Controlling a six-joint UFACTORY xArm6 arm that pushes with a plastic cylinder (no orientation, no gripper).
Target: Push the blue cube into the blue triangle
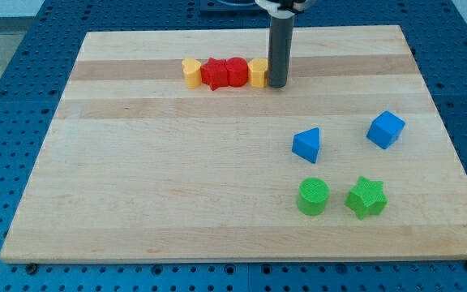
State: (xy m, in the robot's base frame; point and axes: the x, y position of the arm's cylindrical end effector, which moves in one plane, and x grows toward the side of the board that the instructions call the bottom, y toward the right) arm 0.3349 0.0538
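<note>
The blue cube point(386, 129) sits on the wooden board at the view's right. The blue triangle point(307, 144) lies to its left, a clear gap between them. My tip point(278, 84) is near the view's top, touching or almost touching the right end of a row of yellow and red blocks. It is well above and to the left of both blue blocks.
A row at the top holds a yellow block point(190, 72), a red block point(215, 74), a second red block point(237, 72) and a yellow block point(259, 72). A green cylinder point(313, 196) and a green star point(366, 197) sit below the blue blocks. The board point(136, 178) rests on a blue perforated table.
</note>
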